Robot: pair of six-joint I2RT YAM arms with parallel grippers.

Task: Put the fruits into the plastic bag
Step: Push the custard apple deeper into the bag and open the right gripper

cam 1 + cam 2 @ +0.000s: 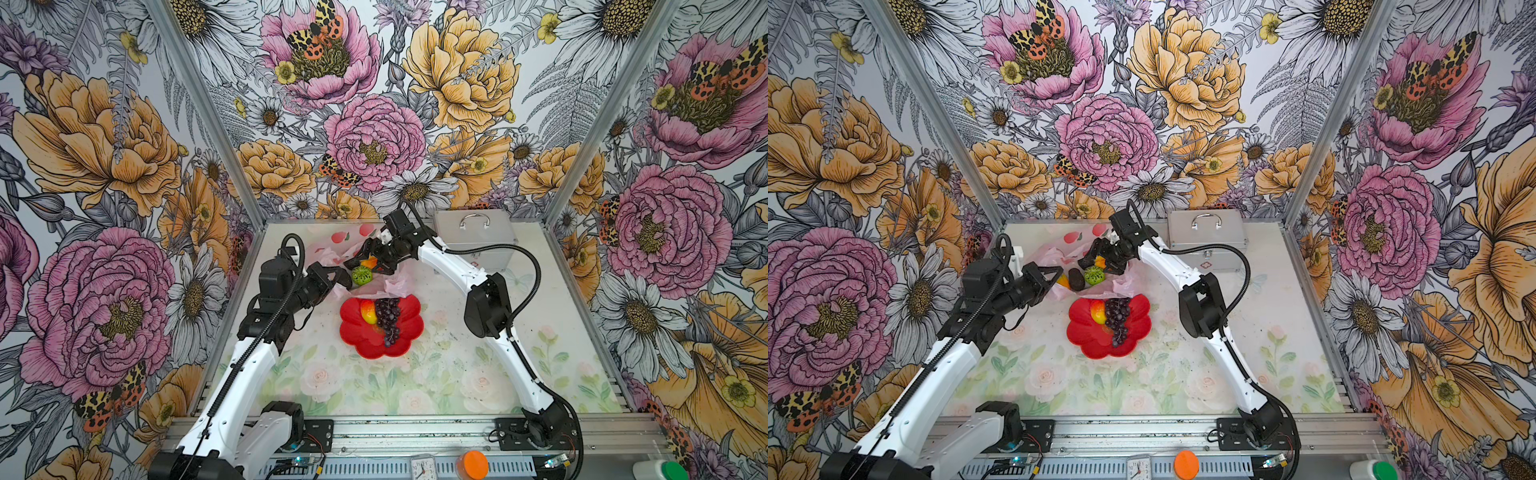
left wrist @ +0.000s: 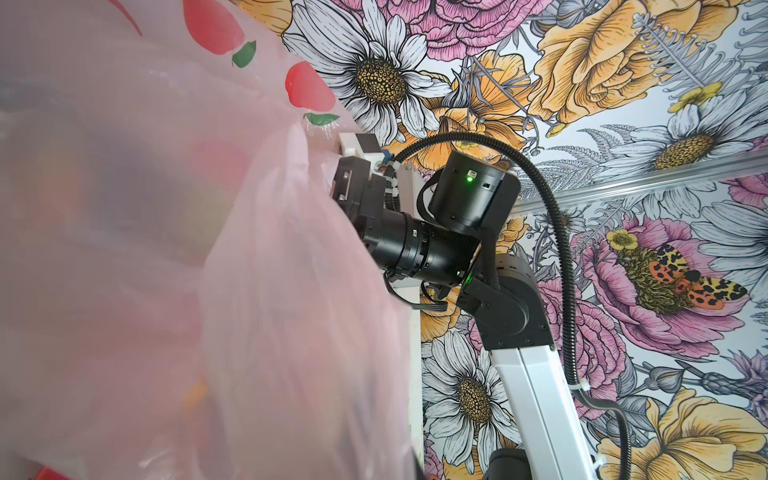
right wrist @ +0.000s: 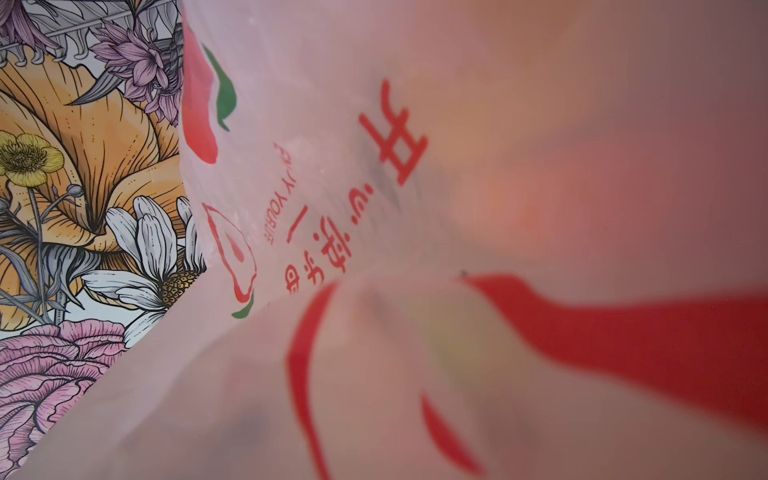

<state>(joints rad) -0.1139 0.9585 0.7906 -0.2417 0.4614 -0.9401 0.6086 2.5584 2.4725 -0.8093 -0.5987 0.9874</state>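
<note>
The flowered wall on the far left comes down to the table, and the left arm fills the strip beside it, so that side is tight. The left fingers are pinched shut on the near-left edge of the plastic bag, and in the left wrist view the pink bag hangs right in front of the lens. The bag lies at the back of the table, a bit left of the middle, and its front edge reaches the back rim of the red plate. In its open mouth sit a blackish fruit and a bumpy green ball. Just above them the right fingers are spread wide, with a small orange fruit in the gap. The right wrist view shows mostly blurry bag with red print. On the plate a yellow-red fruit and a dark grape bunch lie side by side. Further right a silver case stands by the back wall. The front and right of the table are open room with pale painted roses, up to the right wall.
</note>
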